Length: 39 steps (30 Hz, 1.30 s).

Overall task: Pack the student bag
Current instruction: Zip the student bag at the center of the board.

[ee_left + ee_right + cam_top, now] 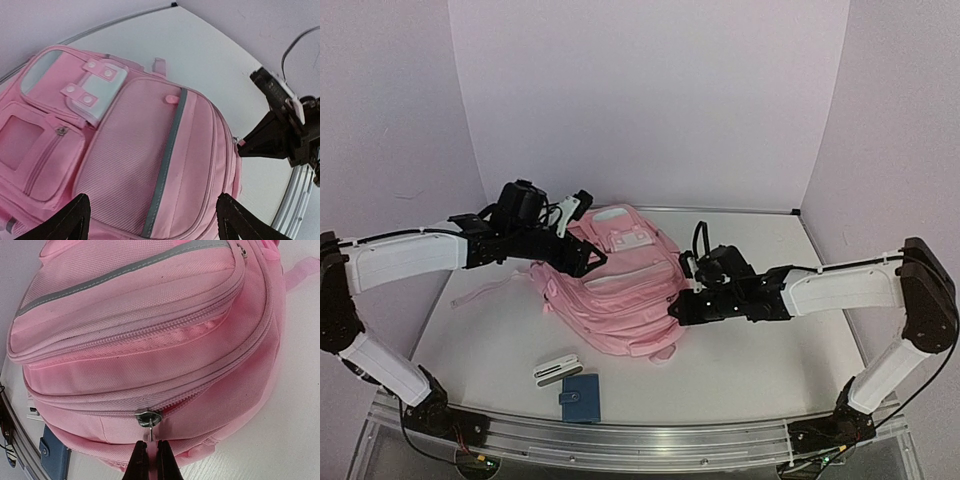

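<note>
- Bag (620, 285) lies flat in the middle of the table (760, 360), front pockets up, between the two arms.
- Soft pink fabric that sags, with no stiff frame showing. It likely weighs little but is bulky, and will fold and drag if lifted by one corner.
- Cloth panels look too loose and smooth to pinch well. Better holds are the zip pull (149, 429), the straps or the top loop.
- Right gripper (149, 446) is at the bag's near-right edge, down low, with fingers pinched together on the small metal zip pull hanging from the slider of the big compartment.
- The pull is thin and may slip out if tugged at an angle. Judged best to pull along the zip line.
- Left gripper (152, 197) hangs over the bag's far-left side with fingers spread wide, holding nothing. It is not clear whether it touches the fabric.
- Judged: the bag needs pinning by the left gripper, or it will slide with the zip.
- Step in hand, judged: opening the main compartment. Nothing looks packed yet.
- Blue wallet (580, 397) and a white item (557, 370) lie on the table near the front edge, apart from the bag.
</note>
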Motion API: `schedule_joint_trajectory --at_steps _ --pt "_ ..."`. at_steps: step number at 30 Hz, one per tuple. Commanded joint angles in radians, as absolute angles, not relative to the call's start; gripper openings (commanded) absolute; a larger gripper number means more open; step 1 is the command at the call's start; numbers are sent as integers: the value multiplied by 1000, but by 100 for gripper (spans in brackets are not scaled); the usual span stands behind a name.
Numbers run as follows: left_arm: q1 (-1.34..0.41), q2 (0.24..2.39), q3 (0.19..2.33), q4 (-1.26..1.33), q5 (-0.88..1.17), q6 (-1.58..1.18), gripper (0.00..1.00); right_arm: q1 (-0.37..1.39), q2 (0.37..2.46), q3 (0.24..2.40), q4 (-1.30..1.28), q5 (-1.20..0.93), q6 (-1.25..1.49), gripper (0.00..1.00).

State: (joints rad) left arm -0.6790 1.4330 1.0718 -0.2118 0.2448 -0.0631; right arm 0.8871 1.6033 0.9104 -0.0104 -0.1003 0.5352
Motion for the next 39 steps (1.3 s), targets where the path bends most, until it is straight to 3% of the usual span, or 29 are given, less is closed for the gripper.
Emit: schedule_joint_trajectory --at_steps 1,11,14,18,23,28,39 --pt "-794 1581 1180 -184 227 55 87 893 1539 893 -11 -78 554 0" --pt "-906 1842 1387 -191 144 179 87 893 1521 872 -9 -72 563 0" --pt "-920 1895 1436 -218 81 214 81 893 1512 862 21 -72 566 0" --pt "-949 1931 1453 -214 -7 263 59 892 1496 851 28 -70 569 0" --pt "-972 1950 1446 -207 -45 291 39 892 1485 841 29 -59 571 0" --pt "-993 1930 1402 -195 -89 299 1 892 1466 828 20 3 593 0" --pt "-1026 1723 1211 -154 -92 284 0 808 1474 840 -82 77 600 0"
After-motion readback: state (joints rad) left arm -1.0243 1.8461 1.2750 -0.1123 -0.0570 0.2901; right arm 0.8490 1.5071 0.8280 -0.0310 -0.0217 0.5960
